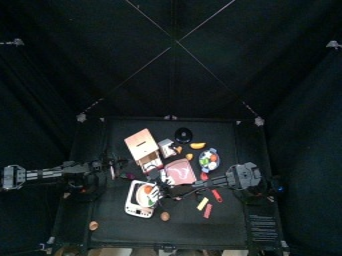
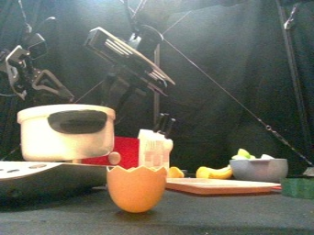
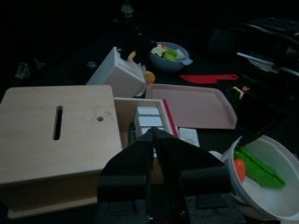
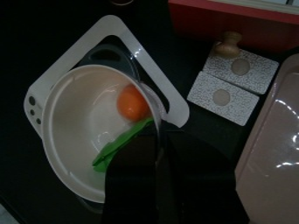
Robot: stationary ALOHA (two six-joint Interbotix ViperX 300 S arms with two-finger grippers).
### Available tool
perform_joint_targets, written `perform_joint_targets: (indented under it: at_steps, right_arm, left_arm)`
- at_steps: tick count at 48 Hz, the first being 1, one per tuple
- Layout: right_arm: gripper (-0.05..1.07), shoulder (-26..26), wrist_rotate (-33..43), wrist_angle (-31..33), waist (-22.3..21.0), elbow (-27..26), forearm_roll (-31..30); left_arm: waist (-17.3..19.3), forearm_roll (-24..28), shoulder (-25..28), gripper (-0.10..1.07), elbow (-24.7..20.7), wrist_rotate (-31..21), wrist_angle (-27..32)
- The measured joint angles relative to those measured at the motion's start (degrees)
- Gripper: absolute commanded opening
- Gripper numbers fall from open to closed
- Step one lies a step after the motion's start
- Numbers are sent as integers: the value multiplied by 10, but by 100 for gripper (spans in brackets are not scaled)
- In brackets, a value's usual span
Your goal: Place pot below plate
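Pot [image 4: 82, 114] rim behind right gripper [image 4: 140, 131]

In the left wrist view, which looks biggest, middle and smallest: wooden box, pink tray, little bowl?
Largest: wooden box.
Next: pink tray.
Smallest: little bowl, though it sits farthest from the camera, so that's unsure.

White pot [image 4: 73, 122] on white plate [image 4: 111, 39], claw [image 4: 142, 188] gripping its rim, pink tray [image 4: 271, 157] beside
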Motion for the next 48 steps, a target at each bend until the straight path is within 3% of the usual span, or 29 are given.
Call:
perform_joint_targets:
  at_steps: [14,30,48]
  right_arm:
    - [35,-61,1,-3,1,51,25]
    - [32,-145,4,-21,23,177,98]
    - [26,-285,25,-174,63,383,142]
  left_arm:
    - [0,0,1,51,0,0,-1]
    - [0,0,0,51,0,0,0]
    - [0,0,0,51,0,0,0]
